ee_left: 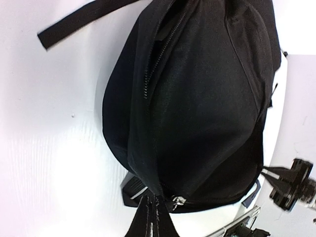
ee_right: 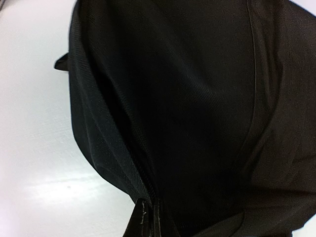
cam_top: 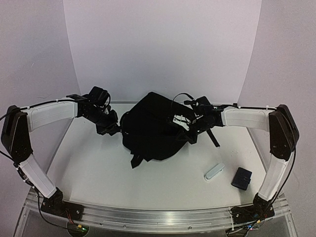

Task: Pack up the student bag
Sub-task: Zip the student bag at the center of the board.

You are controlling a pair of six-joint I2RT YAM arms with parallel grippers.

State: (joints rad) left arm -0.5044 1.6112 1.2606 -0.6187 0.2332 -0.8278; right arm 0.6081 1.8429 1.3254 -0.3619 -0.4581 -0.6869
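Lying at the centre of the top view, the bag (cam_top: 153,131) is a slumped black heap on the white table (cam_top: 98,168), much the largest item there. One strap (cam_top: 213,138) runs off its right side toward the lower right. Another loose end sticks out at its lower left.

The left gripper (cam_top: 116,129) is at the bag's left edge, with its arm reaching in from the left of the frame. In the left wrist view, both fingers (ee_left: 143,222) are pressed together at bottom centre. The bag's seam runs straight into them, so they are closed on a pinch of bag fabric. A small metal zip pull (ee_left: 177,200) sits just right of the tips. The zip (ee_left: 158,57) climbs from mid frame to the top edge, its teeth parted with a dark gap along it.

The right gripper (cam_top: 177,122) is on the bag's upper right part, and white pieces of the wrist show against the black. In the right wrist view, the fingers (ee_right: 139,222) meet at bottom centre with a fold of the bag's seam clamped between them. Black cloth fills most of that frame, with bare table at the left.

A white bar (cam_top: 214,171) lies on the table at lower right, well apart from the bag. A dark blue pouch (cam_top: 242,178) lies just right of the bar, not touching it.

What is inside the bag cannot be told from any view.
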